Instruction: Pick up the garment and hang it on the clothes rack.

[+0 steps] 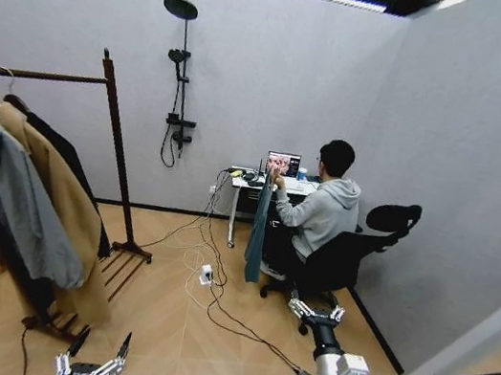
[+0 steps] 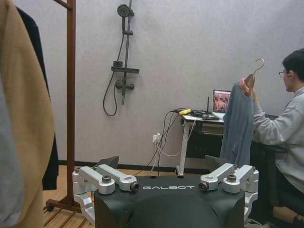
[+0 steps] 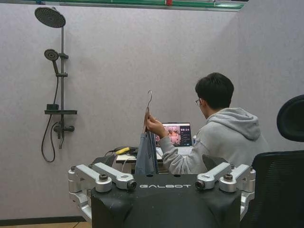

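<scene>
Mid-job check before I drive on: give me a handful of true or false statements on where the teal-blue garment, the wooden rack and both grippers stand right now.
1. The long teal-blue limp garment hangs from a wooden hanger that a seated person's hand holds up. True.
2. The left gripper is shut on the garment. False: it is open, low over the floor, apart from it.
3. The tall reddish-brown wooden clothes rack already carries a long tan coat and a grey hooded top. True.
4. The garment is on the rack's top rail. False: it is by the desk, across the room from the rack.
5. The right gripper is open and holds nothing. True.
</scene>
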